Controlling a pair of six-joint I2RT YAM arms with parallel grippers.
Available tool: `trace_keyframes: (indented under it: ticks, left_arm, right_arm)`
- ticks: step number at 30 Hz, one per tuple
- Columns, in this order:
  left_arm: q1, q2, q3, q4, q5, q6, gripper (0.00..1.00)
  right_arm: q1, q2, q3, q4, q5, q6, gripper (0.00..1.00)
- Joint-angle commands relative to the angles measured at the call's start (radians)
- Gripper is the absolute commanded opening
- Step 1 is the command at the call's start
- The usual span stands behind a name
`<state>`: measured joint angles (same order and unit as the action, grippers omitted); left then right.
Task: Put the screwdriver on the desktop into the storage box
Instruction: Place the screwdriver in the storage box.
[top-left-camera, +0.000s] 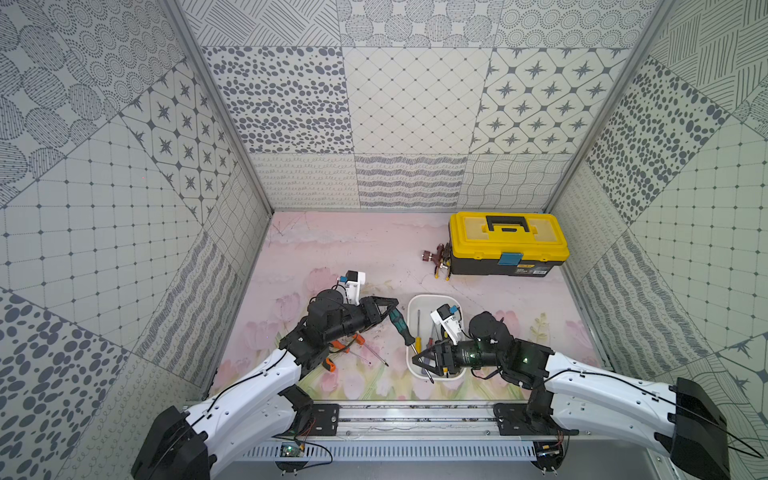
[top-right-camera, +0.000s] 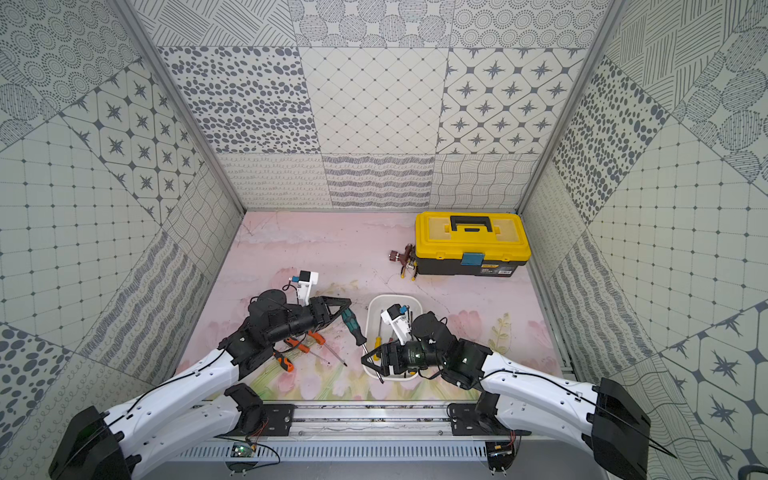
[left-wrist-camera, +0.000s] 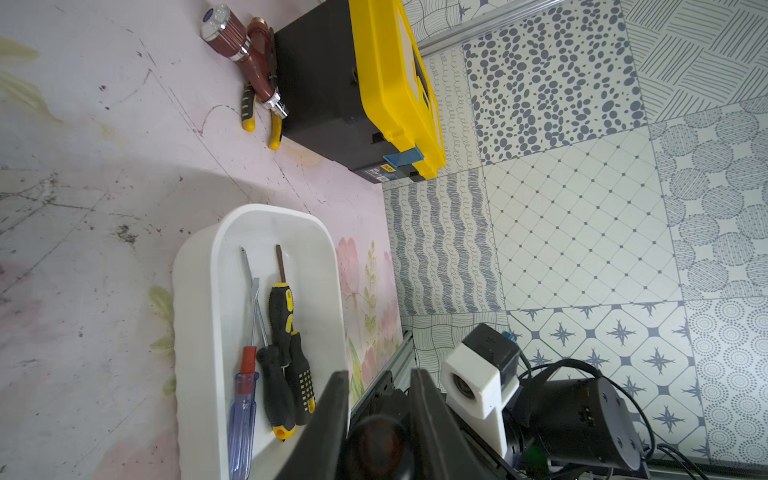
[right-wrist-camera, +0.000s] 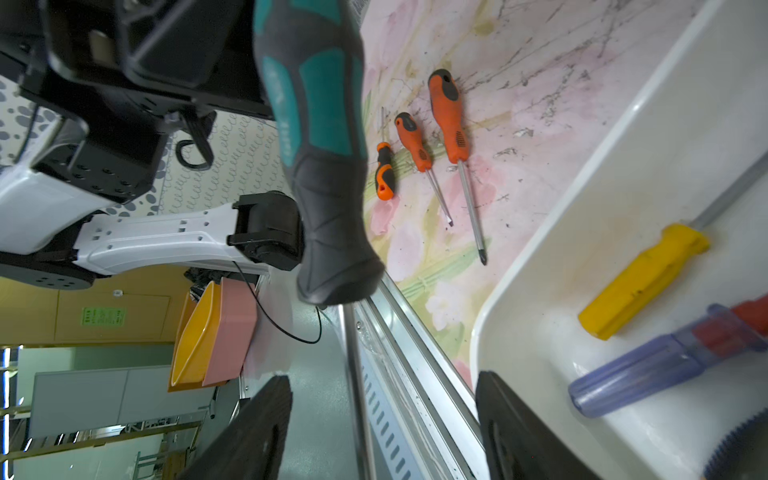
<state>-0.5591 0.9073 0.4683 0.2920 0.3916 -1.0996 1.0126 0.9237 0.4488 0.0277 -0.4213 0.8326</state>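
Screwdriver (top-left-camera: 400, 326) shaft over storage box (top-left-camera: 432, 296) rim, near-L corner.

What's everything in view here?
storage box: one, white, on the desktop, near the front
screwdrivers inside it: at least three; yellow, clear-blue, black-and-yellow handles
orange screwdrivers: three, on the desktop, left of the box
teal screwdriver: one, teal-grey, held aloft, shaft over the box
toolbox: one, yellow lid, black body, back right
pliers: one, yellow-black handles, beside the toolbox
nozzle-like tool: one, maroon, beside the toolbox
left hand: one, black, shut on the teal screwdriver's handle
right hand: one, black, open, above the box
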Motion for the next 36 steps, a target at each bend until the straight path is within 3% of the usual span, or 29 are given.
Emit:
trace_keyframes:
  ticks: [1, 3, 5, 11, 15, 16, 19, 25, 32, 36]
  left_arm:
    - [-0.001, -0.002, 0.005, 0.156, 0.031, -0.04, 0.0]
    - [-0.002, 0.005, -0.002, 0.175, 0.03, -0.056, 0.0]
    - [-0.001, 0.005, -0.001, 0.18, 0.028, -0.06, 0.0]
    - [-0.002, -0.015, 0.031, 0.046, -0.033, -0.015, 0.0]
    - [-0.002, -0.007, 0.091, -0.178, -0.108, 0.046, 0.64]
    - [-0.004, -0.001, 0.098, -0.196, -0.103, 0.055, 0.73]
    - [-0.018, 0.029, 0.117, -0.206, -0.069, 0.074, 0.83]
    - [-0.071, 0.103, 0.144, -0.18, -0.044, 0.087, 0.82]
    - [-0.105, 0.182, 0.182, -0.201, -0.026, 0.089, 0.73]
    - [-0.129, 0.216, 0.184, -0.157, -0.007, 0.075, 0.61]
  right_arm:
    - [0.011, -0.014, -0.025, 0.133, -0.028, 0.039, 0.63]
    - [0.013, -0.018, -0.025, 0.128, -0.02, 0.039, 0.39]
    - [0.017, -0.021, -0.015, 0.11, -0.006, 0.036, 0.24]
    - [0.049, -0.012, 0.045, 0.004, 0.098, 0.014, 0.0]
    - [0.104, 0.025, 0.168, -0.269, 0.374, -0.026, 0.0]
    - [0.123, 0.049, 0.203, -0.33, 0.45, -0.036, 0.0]
    - [0.187, 0.13, 0.292, -0.461, 0.654, -0.042, 0.0]
    - [0.271, 0.217, 0.377, -0.511, 0.836, -0.041, 0.0]
    - [0.3, 0.235, 0.417, -0.513, 0.855, -0.066, 0.0]
    - [0.31, 0.254, 0.432, -0.511, 0.851, -0.072, 0.0]
